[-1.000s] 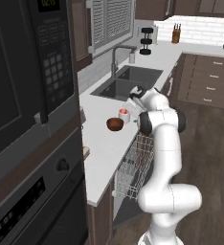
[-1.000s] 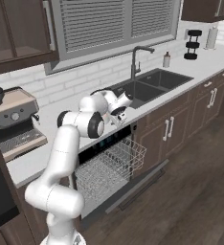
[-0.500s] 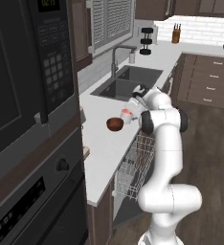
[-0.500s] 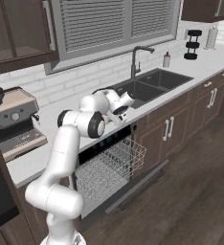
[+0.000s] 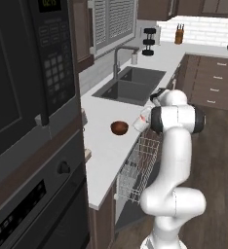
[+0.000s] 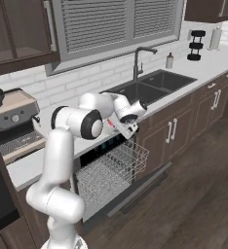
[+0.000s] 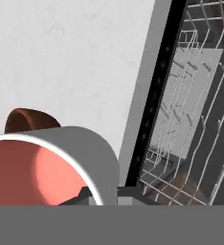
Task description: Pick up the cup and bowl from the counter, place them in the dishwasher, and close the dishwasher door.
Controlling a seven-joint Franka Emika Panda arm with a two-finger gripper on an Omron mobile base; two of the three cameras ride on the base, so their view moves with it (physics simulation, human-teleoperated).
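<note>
Right at the front edge of the long smooth white counter (image 5: 106,160), the two-finger gripper (image 5: 144,116) is clenched on the small reddish-pink cup with pale whitish sides (image 5: 142,121). In the hand view this cup (image 7: 51,167) sits close against the camera, its pink inside facing up and a dark fingertip (image 7: 80,196) pressed at its rim. The small round glossy dark reddish-brown bowl (image 5: 119,127) rests on the counter just beside the cup, toward the wall; from the hand view its rim (image 7: 25,119) peeks out behind the cup. Below the counter edge the dishwasher (image 6: 104,165) stands open, its white wire rack (image 6: 111,170) pulled out over the lowered dark grey door (image 6: 140,187). The dark double sink (image 5: 130,85) lies further along the counter.
</note>
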